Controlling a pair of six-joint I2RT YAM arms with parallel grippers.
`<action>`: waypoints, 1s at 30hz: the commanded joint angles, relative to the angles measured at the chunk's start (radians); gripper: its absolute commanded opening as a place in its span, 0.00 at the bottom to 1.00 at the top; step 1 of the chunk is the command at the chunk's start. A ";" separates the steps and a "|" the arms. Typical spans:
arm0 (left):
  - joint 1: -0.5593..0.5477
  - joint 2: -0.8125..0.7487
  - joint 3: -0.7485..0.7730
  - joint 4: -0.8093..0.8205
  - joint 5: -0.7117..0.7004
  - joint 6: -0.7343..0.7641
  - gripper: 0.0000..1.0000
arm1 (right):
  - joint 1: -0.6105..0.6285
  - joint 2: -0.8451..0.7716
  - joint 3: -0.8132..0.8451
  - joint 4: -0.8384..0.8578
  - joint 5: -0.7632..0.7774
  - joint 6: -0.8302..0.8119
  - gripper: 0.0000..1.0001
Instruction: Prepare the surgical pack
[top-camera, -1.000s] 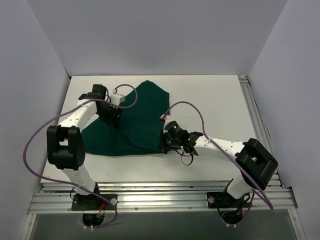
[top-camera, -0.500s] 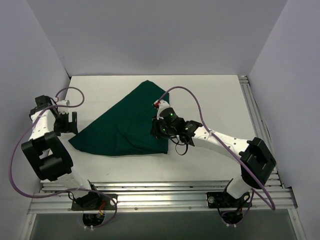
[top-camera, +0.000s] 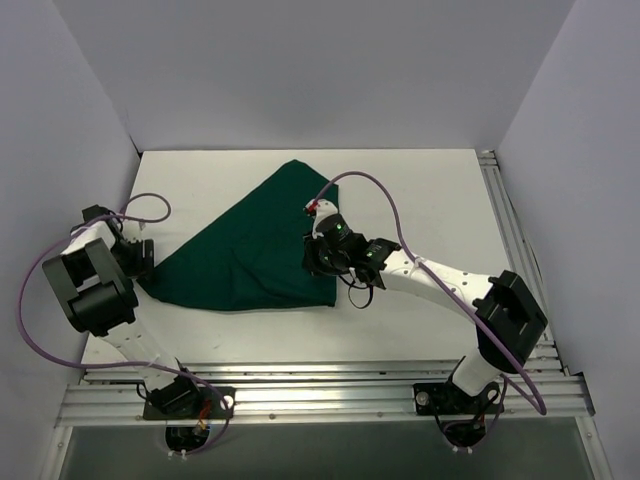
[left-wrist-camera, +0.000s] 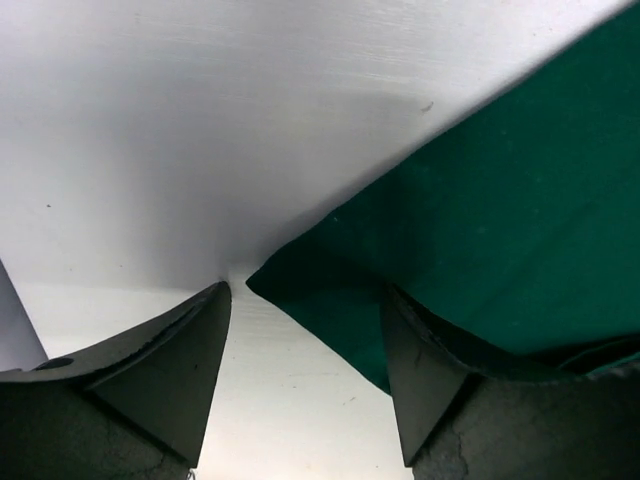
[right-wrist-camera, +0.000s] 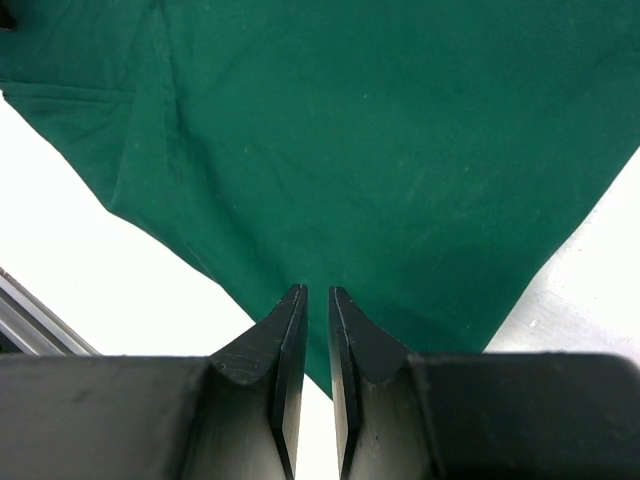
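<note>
The dark green drape lies flat on the white table, folded into a triangle. My left gripper is open at the drape's left corner. In the left wrist view that corner lies between the spread fingers, gripped by neither. My right gripper hovers over the drape's right part, above its lower right corner. In the right wrist view its jaws stand almost closed with a thin gap, holding nothing, the drape beneath. No steel tray, instruments, gauze pads or clear packets are in view.
White walls enclose the table at the back and sides. A metal rail runs along the right edge, and more rails along the front.
My left arm swung from over the drape out to the left, and the drape's left corner now lies spread further left. My right gripper moved up from the lower edge onto the drape.
</note>
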 joint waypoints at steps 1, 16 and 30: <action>0.015 0.013 -0.028 0.040 0.023 0.003 0.70 | 0.008 -0.031 0.007 -0.017 0.035 0.005 0.12; 0.017 -0.042 -0.008 0.018 0.237 0.026 0.02 | -0.029 -0.067 -0.020 -0.023 0.089 0.022 0.11; -0.212 -0.418 0.126 -0.182 0.374 0.012 0.02 | -0.228 -0.020 -0.079 0.067 0.040 0.043 0.41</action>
